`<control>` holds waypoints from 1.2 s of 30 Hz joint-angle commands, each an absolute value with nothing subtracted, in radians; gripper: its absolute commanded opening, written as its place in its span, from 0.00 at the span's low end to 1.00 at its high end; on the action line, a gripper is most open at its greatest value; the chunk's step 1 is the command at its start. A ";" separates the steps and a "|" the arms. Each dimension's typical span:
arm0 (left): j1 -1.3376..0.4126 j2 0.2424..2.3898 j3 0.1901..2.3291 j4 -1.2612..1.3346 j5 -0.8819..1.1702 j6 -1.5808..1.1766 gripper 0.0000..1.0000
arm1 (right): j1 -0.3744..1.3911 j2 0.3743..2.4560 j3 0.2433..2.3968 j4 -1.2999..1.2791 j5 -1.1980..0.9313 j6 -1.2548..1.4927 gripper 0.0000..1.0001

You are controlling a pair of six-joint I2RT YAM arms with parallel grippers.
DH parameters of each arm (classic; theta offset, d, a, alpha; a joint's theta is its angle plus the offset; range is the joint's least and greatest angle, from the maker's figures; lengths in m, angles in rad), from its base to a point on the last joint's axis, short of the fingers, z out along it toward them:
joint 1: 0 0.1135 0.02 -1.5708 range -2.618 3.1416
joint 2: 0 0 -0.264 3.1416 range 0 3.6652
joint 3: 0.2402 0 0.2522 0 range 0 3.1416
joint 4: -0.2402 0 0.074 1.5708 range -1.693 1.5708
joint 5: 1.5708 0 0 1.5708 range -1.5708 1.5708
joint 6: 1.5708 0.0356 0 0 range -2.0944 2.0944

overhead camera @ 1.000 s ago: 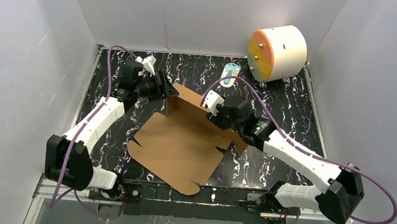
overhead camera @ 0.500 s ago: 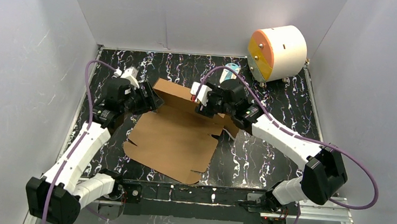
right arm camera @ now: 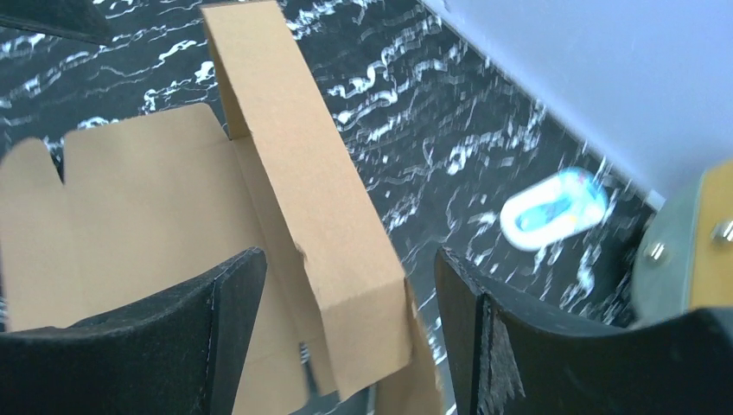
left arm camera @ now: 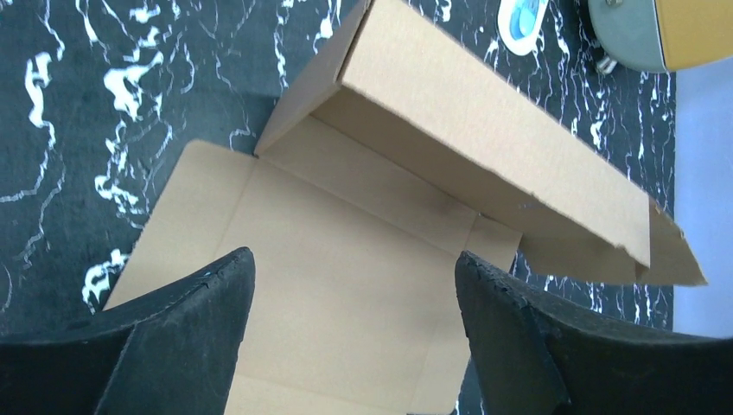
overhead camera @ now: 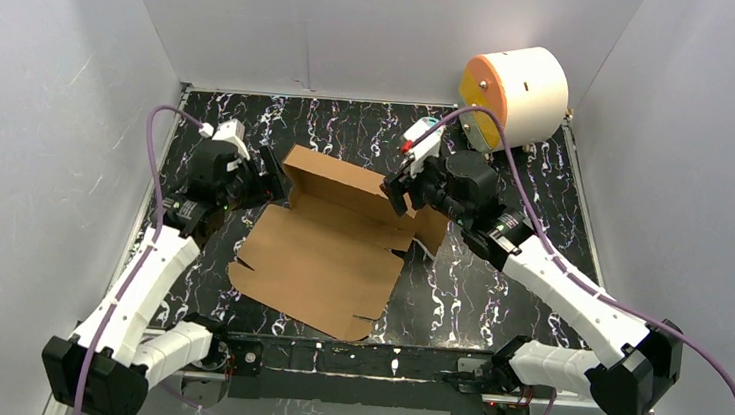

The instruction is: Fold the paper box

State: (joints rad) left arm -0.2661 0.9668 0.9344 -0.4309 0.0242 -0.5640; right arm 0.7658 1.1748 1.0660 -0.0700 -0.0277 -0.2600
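The left gripper [overhead camera: 271, 181] and right gripper [overhead camera: 399, 184] hover wide open, empty, flanking the raised back flap [overhead camera: 341, 176] of the box [overhead camera: 323, 264], seemingly ready to fold it.

the paper box [overhead camera: 324, 259] lies opened flat at the middle of the table [overhead camera: 496, 299], its far flap [overhead camera: 346, 178] raised along the 12 o'clock edge. the left gripper [overhead camera: 270, 181] hangs near that flap's 10 o'clock end, the right gripper [overhead camera: 400, 192] over its 1 o'clock end. the cylinder [overhead camera: 514, 95] sits well apart at 2 o'clock, in the far corner; a small oval item [right arm camera: 553, 212] lies between it and the box.
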 commanded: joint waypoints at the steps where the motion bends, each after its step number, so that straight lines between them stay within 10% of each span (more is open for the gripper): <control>1: -0.247 1.047 1.034 -0.415 -0.020 -0.509 0.84 | 0.763 1.147 1.086 -0.167 0.153 0.129 0.80; 36: -0.121 1.274 1.070 -0.272 0.223 -0.507 0.69 | 0.697 1.346 0.954 0.226 0.047 0.669 0.55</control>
